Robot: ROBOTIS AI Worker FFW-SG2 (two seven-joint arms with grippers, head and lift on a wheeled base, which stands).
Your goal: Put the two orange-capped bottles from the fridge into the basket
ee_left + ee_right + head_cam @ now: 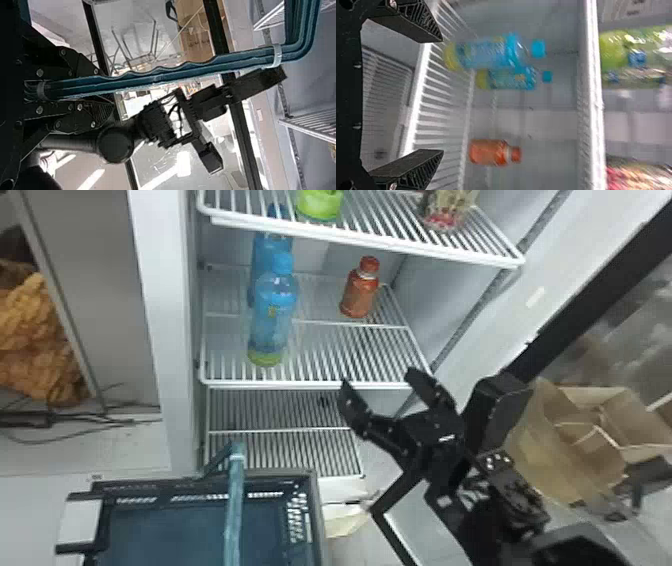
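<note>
My right gripper point(378, 379) is open at the front edge of the middle fridge shelf point(320, 384), nothing between its fingers. An orange bottle with an orange cap point(357, 292) stands farther back, on that shelf's right side. In the right wrist view, the orange bottle point(488, 152) lies beyond the open right gripper point(441, 95), apart from it. Below and left of the shelf is the dark blue basket point(314, 515), its teal handle point(235, 500) raised. The left wrist view has my left gripper point(97, 89) shut on the basket handle point(158, 75).
Two blue-capped bottles point(272, 317) stand one behind the other on the shelf's left side. The upper shelf point(370, 240) holds a green container point(320, 202) and a red-based item point(445, 215). A paper bag point(565, 450) is right of my right arm, beside the dark-edged door.
</note>
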